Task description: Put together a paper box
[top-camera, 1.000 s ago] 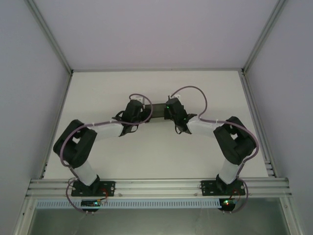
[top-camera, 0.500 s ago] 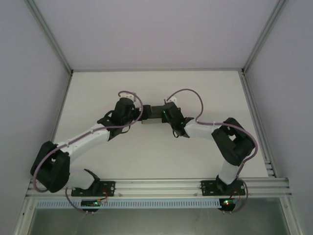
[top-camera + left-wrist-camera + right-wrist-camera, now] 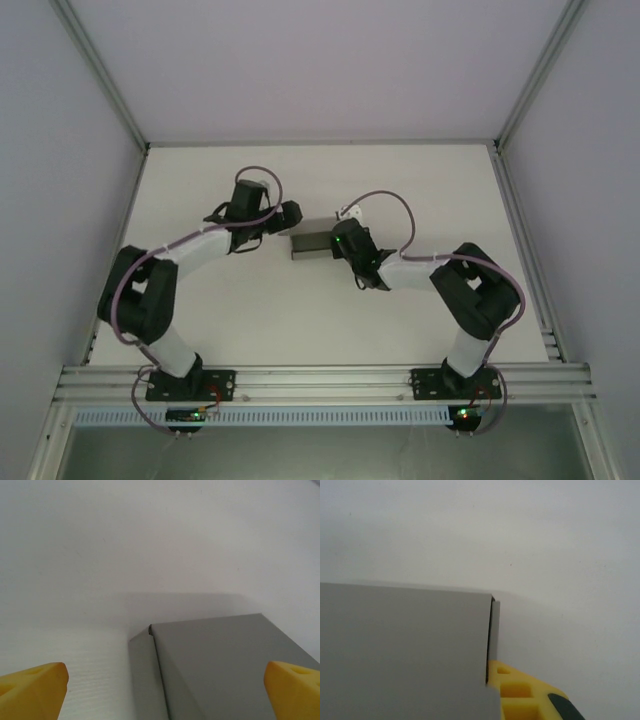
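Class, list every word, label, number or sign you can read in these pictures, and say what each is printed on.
None can be read: the paper box is plain grey, the left gripper's yellow fingers are unmarked, and the white table carries no print.

I see two robot arms made of smooth white tubes and fat black joints: the left arm (image 3: 195, 247) and the right arm (image 3: 412, 270). A thin purple-grey cable (image 3: 390, 194) runs along each arm and makes a round loop near the wrist. Each arm has a flat black base plate (image 3: 190, 384) with little red wires and a tiny green light. Another small green light (image 3: 341, 238) glows on the right arm's black wrist, beside a small white plug (image 3: 349, 212). The left gripper (image 3: 165, 672) has bright yellow, wedge-shaped finger pads (image 3: 31, 690). The right gripper (image 3: 326, 244) has a yellow pad too, with square holes and a dark grey patch.
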### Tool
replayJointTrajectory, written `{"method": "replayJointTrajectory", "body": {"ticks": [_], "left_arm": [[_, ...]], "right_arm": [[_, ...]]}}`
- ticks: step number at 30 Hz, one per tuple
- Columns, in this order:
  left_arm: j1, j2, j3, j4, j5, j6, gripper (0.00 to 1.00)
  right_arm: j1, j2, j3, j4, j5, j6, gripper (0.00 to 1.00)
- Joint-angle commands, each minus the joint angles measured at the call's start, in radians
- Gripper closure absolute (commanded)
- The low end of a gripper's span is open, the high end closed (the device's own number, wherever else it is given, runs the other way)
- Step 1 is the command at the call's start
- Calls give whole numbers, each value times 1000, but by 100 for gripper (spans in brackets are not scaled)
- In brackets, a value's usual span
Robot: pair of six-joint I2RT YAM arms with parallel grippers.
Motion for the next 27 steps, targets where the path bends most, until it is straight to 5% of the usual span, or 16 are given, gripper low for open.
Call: {"method": "replayJointTrajectory", "body": {"ticks": [1, 13, 24, 27], "left_arm": [[5, 47, 26, 77, 139, -38, 0], [9, 142, -47, 124, 168, -51, 24], [40, 194, -99, 186, 186, -58, 43], [58, 219, -111, 217, 214, -58, 48]], "right_arm": [[11, 0, -30, -80, -11, -29, 89], [39, -121, -74, -156, -19, -40, 62], [-63, -421, -224, -357, -229, 22, 2], [-129, -461, -236, -346, -321, 27, 1]]}}
